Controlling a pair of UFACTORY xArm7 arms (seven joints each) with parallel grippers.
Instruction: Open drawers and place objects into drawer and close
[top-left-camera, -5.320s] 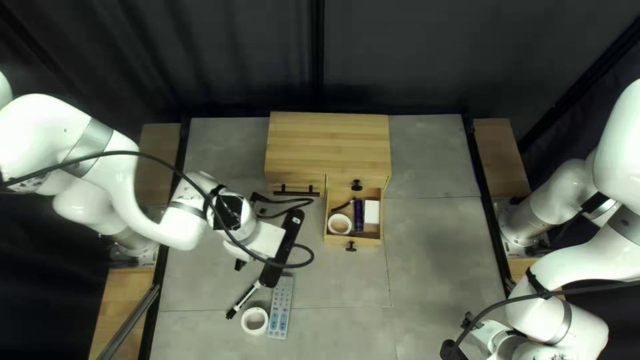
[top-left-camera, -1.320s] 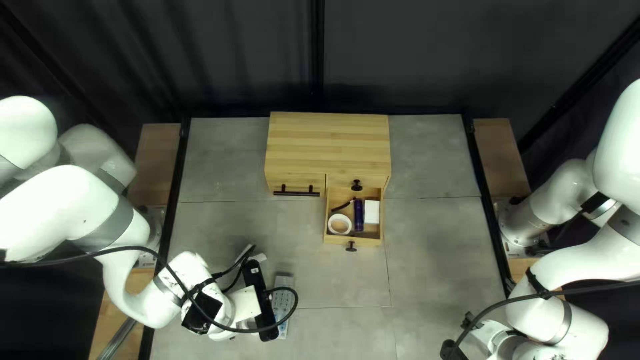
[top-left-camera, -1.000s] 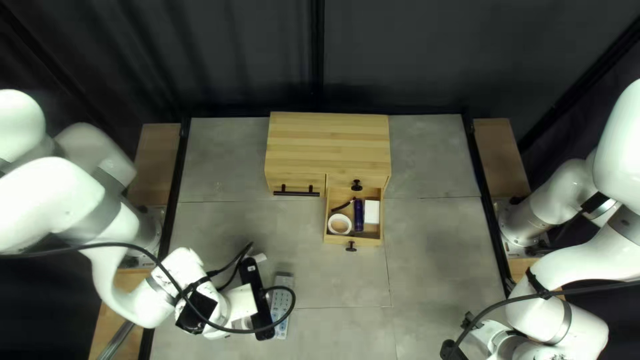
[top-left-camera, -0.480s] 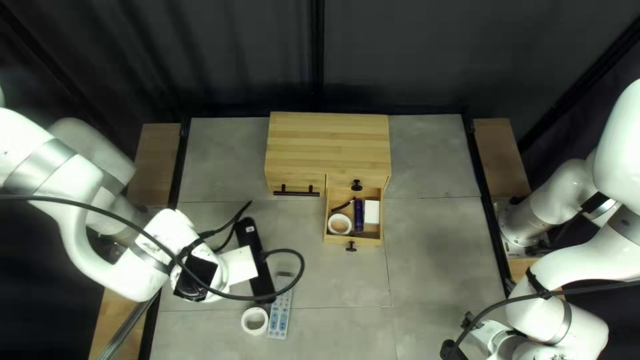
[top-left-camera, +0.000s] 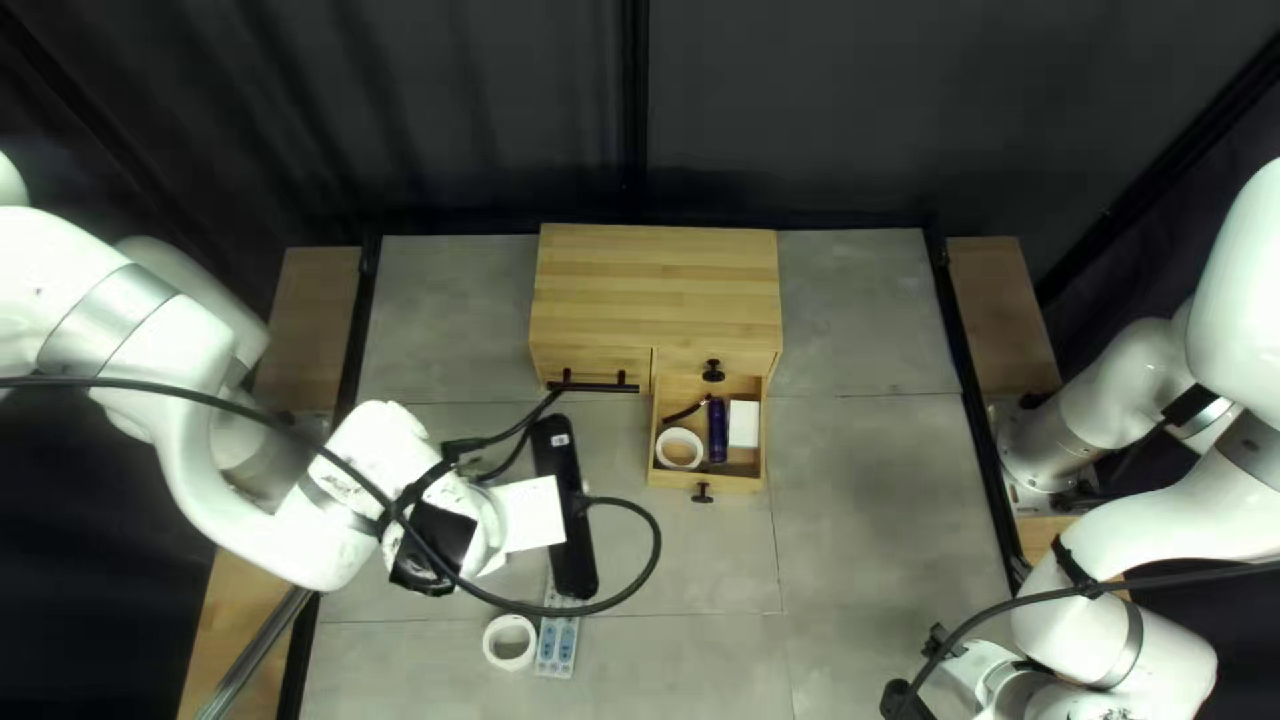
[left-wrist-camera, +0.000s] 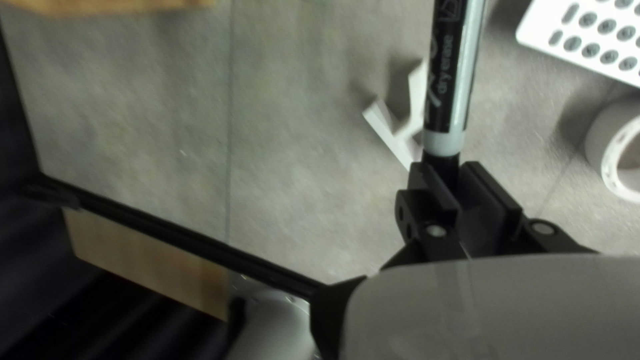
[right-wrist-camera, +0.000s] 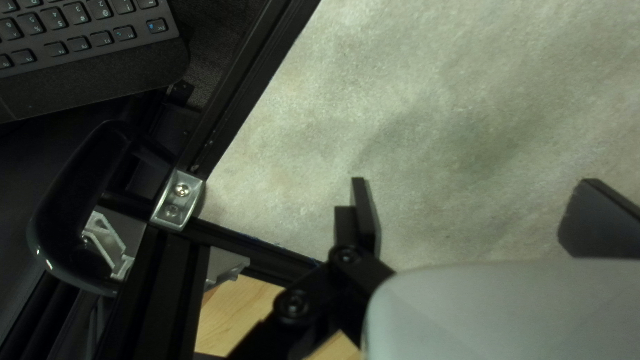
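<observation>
Left claw: my left claw (left-wrist-camera: 452,175) is closed on one end of a marker (left-wrist-camera: 450,73), which slants out ahead of it, seemingly lifted over the tabletop (top-left-camera: 880,534).
White forked piece: this (left-wrist-camera: 395,138) lies beneath the marker; I can't tell what it is.
Loose tape roll: it (top-left-camera: 491,643) lies on the tabletop, waiting if it's meant to go in.
Remote: it (top-left-camera: 556,650) lies just beside that roll, partly covered by my arm, also not put away.
Wide drawer: this one (top-left-camera: 574,363), with the bar handle, is shut.
Small open drawer: pulled out of the cabinet (top-left-camera: 656,287), this drawer (top-left-camera: 734,480) holds a black strip (top-left-camera: 687,411), another tape roll (top-left-camera: 662,450), a dark blue bottle (top-left-camera: 718,430) and a white box (top-left-camera: 744,424).
Right claw: mine (right-wrist-camera: 480,200) stands wide, with nothing between its fingers.
Progress: I judge it past halfway; the marker needs placing, perhaps the roll and remote too, then closing up.
</observation>
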